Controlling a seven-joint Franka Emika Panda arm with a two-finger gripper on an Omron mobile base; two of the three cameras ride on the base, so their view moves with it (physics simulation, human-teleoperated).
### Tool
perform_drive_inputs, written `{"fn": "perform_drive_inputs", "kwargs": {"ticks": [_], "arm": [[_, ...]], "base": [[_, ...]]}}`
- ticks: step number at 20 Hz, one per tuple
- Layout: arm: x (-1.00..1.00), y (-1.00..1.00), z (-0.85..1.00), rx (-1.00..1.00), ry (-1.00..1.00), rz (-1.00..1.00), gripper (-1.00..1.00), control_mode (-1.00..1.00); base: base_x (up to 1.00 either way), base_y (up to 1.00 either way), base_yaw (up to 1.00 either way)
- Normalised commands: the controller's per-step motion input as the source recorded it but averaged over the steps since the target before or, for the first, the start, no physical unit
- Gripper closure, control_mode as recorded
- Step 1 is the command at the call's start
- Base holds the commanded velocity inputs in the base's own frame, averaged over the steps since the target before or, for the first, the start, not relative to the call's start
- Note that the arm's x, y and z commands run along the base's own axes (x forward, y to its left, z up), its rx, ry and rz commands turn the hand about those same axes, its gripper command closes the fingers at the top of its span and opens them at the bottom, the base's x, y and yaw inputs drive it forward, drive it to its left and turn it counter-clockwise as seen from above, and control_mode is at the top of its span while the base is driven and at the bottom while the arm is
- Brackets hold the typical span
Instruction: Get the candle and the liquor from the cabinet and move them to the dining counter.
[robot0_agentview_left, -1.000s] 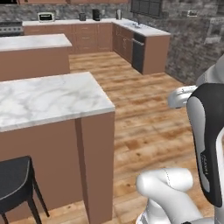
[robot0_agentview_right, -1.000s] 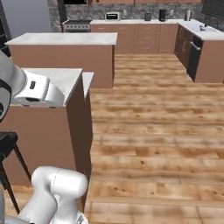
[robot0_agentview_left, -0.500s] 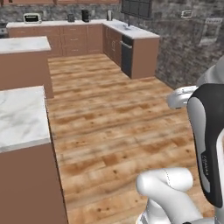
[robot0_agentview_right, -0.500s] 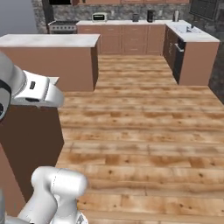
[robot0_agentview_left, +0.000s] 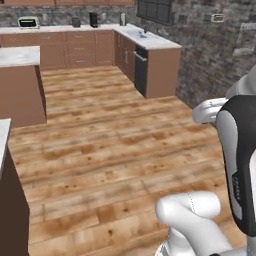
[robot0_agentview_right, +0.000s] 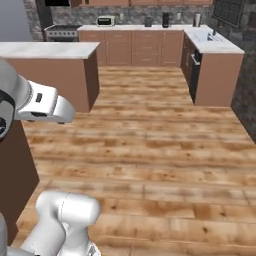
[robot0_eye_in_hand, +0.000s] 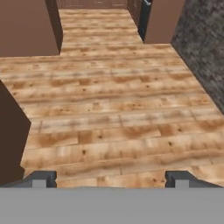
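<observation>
While the arm is folded close over its base, a wide plank floor (robot0_agentview_left: 110, 150) of warm brown wood is seen spreading ahead of the robot, and it serves as the landmark for the rest. Along the far edge of that floor, a run of brown base cabinets with a pale worktop (robot0_agentview_right: 145, 27) is seen, turning a corner into a short peninsula (robot0_agentview_right: 217, 65) that juts out onto the floor at its right side. A rough grey stone wall (robot0_agentview_left: 215, 60) is seen bordering the floor on the right, behind that peninsula. At the left of the floor, a marble-topped island (robot0_agentview_right: 50, 70) on a brown base is seen standing, well apart from the far cabinets. A dark dishwasher front (robot0_agentview_left: 141, 74) is set into the peninsula's side facing the floor. On the far worktop a toaster oven (robot0_agentview_right: 105, 20) is placed, with a few small dark appliances (robot0_agentview_right: 165, 19) further right, too small to name.

Candle and liquor cannot be located from this position.

The gripper (robot0_eye_in_hand: 111, 178) is held above bare floor, its two fingertips (robot0_eye_in_hand: 43, 178) spread wide apart with nothing between them.
</observation>
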Motion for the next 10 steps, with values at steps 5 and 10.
{"fn": "perform_drive_inputs", "kwargs": {"ticks": [5, 10], "arm": [[0.0, 0.0, 0.0, 0.0, 0.0, 0.0, -1.0, 1.0], [0.0, 0.0, 0.0, 0.0, 0.0, 0.0, -1.0, 1.0]], "base": [[1.0, -0.18, 0.16], [1.0, -0.08, 0.14]]}}
